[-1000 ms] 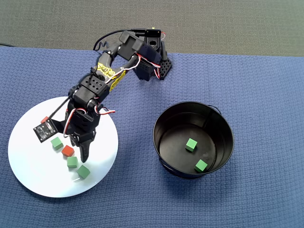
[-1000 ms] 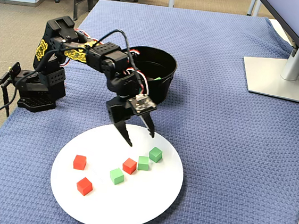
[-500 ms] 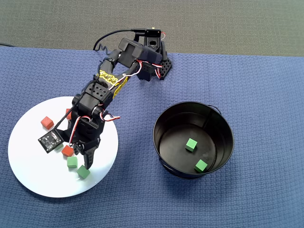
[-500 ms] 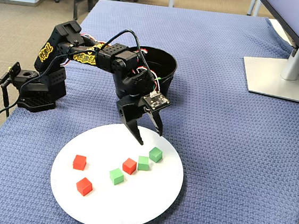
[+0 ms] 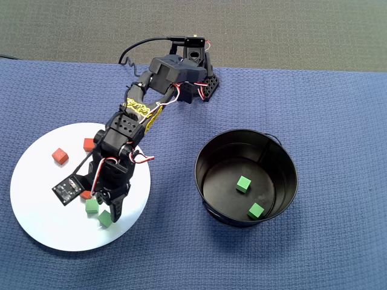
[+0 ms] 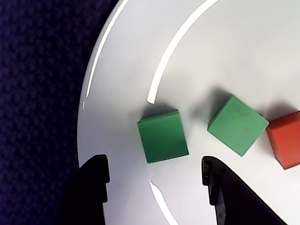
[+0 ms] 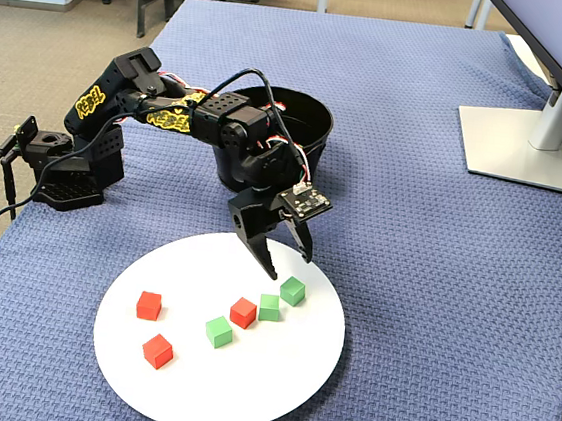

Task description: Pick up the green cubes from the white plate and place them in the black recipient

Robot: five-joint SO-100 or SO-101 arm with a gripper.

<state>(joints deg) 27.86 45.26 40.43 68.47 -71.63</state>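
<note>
My gripper (image 6: pixel 154 171) is open and hovers low over the white plate (image 5: pixel 42 205) near its edge. In the wrist view a green cube (image 6: pixel 162 136) lies just ahead of the gap between the fingers, apart from both. A second green cube (image 6: pixel 237 124) sits beside it, close to a red cube (image 6: pixel 286 138). The fixed view shows the gripper (image 7: pixel 288 267) just above the nearest green cube (image 7: pixel 293 290), with two more green cubes (image 7: pixel 269 307) (image 7: pixel 218 332) on the plate. The black recipient (image 5: pixel 247 131) holds two green cubes (image 5: pixel 243 183) (image 5: pixel 256 211).
Two more red cubes (image 7: pixel 149 305) (image 7: pixel 157 350) lie on the plate's left part in the fixed view. The arm's base (image 7: pixel 64 168) stands at the cloth's left edge. A monitor foot (image 7: pixel 524 146) stands at the far right. The pot (image 7: pixel 315 124) is behind the arm.
The arm has stretched further out over the plate and lowered, bringing the open gripper from the plate's rim side to just above the outermost green cube. No cube has moved.
</note>
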